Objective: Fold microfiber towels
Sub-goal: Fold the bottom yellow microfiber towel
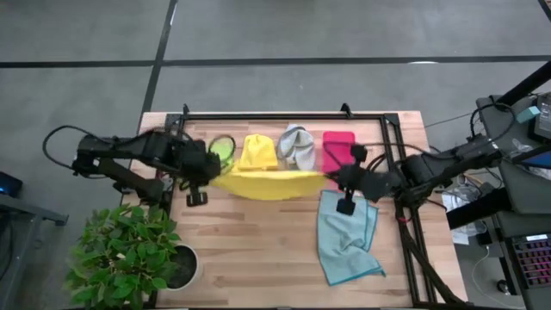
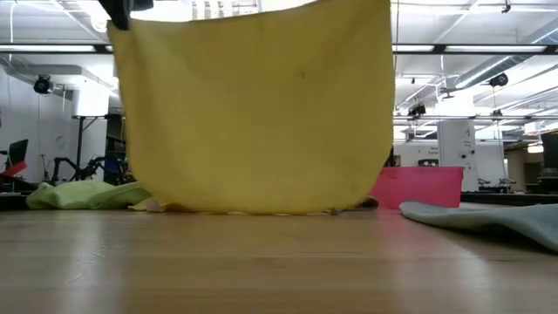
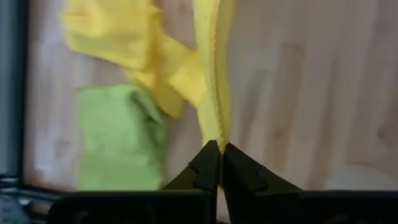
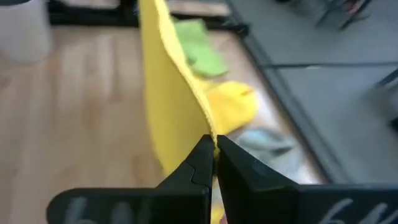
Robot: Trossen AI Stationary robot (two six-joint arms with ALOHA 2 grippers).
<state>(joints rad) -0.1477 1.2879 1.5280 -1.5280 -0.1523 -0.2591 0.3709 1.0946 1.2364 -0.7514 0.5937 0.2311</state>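
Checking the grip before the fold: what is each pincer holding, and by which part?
Both hold one yellow towel, stretched between them and hanging: the left pincer is shut on one upper corner edge, the right pincer on the opposite one.

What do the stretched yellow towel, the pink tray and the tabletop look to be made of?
Yellow towel: soft matte cloth, probably microfiber; it hangs limp with a stitched hem. Pink tray: looks like rigid, slightly translucent plastic with straight walls. Table: light wood planks with visible grain and a smooth finish, likely butcher block. The left gripper and right gripper pinch the towel's edge.
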